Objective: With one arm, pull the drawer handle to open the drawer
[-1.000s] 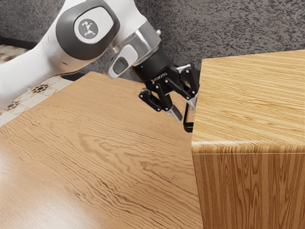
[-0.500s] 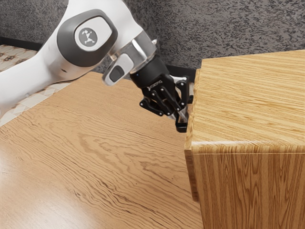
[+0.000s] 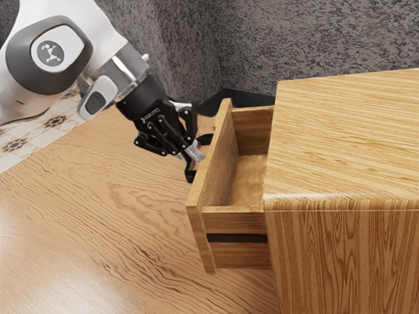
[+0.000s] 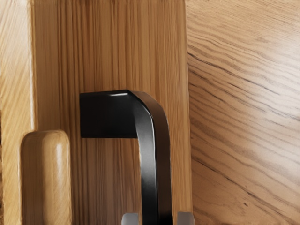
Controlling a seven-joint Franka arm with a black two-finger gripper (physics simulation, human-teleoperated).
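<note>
1. Drawer [image 3: 230, 175]: open, standing well out from the cabinet [image 3: 340, 157], front panel nearest the pincer [image 3: 191, 152]. Inside, just past the pincer and behind that panel: bare wooden floor and side walls in view.
2. Handle [image 3: 190, 175]: black bar on the outer face of the drawer front, right at the pincer. In the wrist view, handle [image 4: 151, 154] running between two grey fingertips [image 4: 130, 218], one on each side, both against the bar.
3. Pincer: clenched on the handle, grasping it from two sides.
4. Arm [image 3: 59, 59]: white with a grey joint cap, reaching in behind the pincer from the exterior view's upper left.
5. Table [image 3: 98, 222]: broad wood-grain top below the pincer, carrying the cabinet.
6. Cabinet: similar wood grain, beyond the drawer from the pincer, at the exterior view's right.
7. Room: rough dark grey wall [image 3: 314, 33] behind pincer and cabinet; patterned tile floor [image 3: 33, 131] past the table edge, on the arm's side.
</note>
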